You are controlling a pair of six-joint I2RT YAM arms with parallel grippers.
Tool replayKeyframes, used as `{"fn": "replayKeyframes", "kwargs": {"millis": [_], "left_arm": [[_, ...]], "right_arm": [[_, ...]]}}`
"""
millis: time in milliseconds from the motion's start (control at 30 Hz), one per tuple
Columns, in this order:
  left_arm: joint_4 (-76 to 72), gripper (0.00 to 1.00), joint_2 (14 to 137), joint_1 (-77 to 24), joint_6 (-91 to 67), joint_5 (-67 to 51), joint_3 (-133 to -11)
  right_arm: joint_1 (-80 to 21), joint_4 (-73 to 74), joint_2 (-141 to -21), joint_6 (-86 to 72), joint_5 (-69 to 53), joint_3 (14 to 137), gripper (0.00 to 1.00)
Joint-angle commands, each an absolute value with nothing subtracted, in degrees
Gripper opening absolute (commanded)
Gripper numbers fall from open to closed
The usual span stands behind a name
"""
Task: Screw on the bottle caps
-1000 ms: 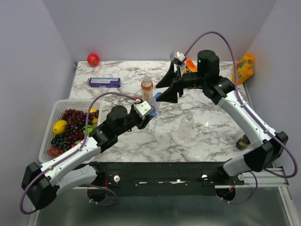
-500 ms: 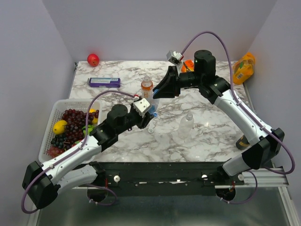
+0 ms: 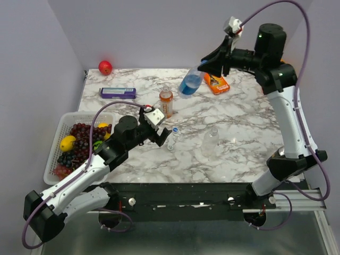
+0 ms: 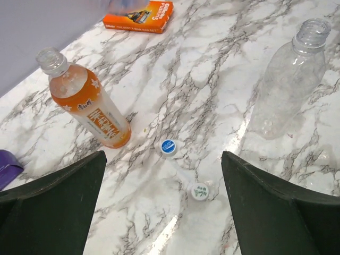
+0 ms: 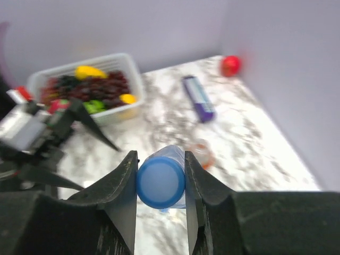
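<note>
Right gripper (image 3: 205, 65) hangs high over the far side of the table (image 3: 239, 154). Its fingers (image 5: 119, 199) are clamped on the blue-capped end of the blue-labelled bottle (image 3: 189, 85), and the bottle's body slants down toward 7 o'clock from the grip. Left gripper (image 3: 163, 137) hovers well above the table's middle, jaws spread wide with nothing between them.

From the left wrist camera, a blue-topped cap (image 4: 168, 147) lies on the marble just ahead of the left gripper. A whitish cap (image 4: 200, 192) lies at 5 o'clock from it, near but not touching. The orange-drink bottle (image 4: 87, 109) stands uncapped at 10 o'clock from the pair, and the clear bottle (image 4: 289, 79) stands open-mouthed at 2 o'clock. A Gillette pack (image 4: 139, 16) lies farther off at 12 o'clock.
</note>
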State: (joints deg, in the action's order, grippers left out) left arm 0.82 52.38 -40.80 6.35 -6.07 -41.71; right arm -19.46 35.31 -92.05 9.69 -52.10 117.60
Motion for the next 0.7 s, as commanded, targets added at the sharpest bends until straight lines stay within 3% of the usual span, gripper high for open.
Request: {"fn": "replayKeyframes", "kwargs": {"millis": [0, 133, 333, 667], "left_arm": [[6.15, 0.99, 50.54, -38.85, 7.56, -6.42, -42.10], [4.05, 0.99, 52.03, -37.27, 5.63, -8.35, -42.19], [2.02, 0.99, 54.67, -36.91, 5.36, -10.19, -43.42], [2.81, 0.99, 56.69, -36.65, 5.36, -9.93, -44.03]], "right_arm": [[-13.64, 51.49, -94.30, 19.68, -42.47, 122.78, 0.05], [-11.08, 49.32, -92.90, 22.67, -33.69, 114.80, 0.05], [-7.21, 46.50, -95.27, 21.80, -31.47, 108.91, 0.06], [-3.87, 27.10, -90.44, 21.27, -40.60, 89.66, 0.10]]}}
